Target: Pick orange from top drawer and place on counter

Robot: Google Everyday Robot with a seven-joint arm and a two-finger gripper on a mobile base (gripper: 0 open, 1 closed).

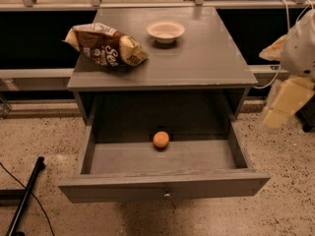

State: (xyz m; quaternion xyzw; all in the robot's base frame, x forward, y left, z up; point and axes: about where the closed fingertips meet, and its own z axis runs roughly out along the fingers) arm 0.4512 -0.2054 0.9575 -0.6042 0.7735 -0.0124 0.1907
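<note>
Cream-coloured gripper (pixel 281 107) at the right edge of the view, tilted down and to the left. Hangs beside the right side of the cabinet (pixel 101 112), about level with the dark gap between counter and drawer, apart from both. Open or closed: open. Sits at the end of a white arm (pixel 301 48) that comes in from the upper right, with a thin white cable (pixel 282 18) looping just beside it.

Grey top drawer (pixel 123 185) lower and to the left, pulled out toward the camera, with a small metal knob (pixel 168 194) at the middle of its plain front panel. Orange (pixel 161 139) inside it, resting on the drawer floor close to the back, roughly centred between the side walls and touching neither. Well apart from the gripper.

Matte grey counter (pixel 211 58) above, forming the top of the cabinet. Brown-and-yellow chip bag (pixel 106 45) lying on its left part, one end reaching past the left edge. White bowl (pixel 166 31) upright near the back, right of the bag and not touching it.

Speckled floor (pixel 285 205) all around. Black pole (pixel 27 193) slanting across the lower left corner. Pale rail (pixel 49 6) running behind the counter, with dark panels below it.
</note>
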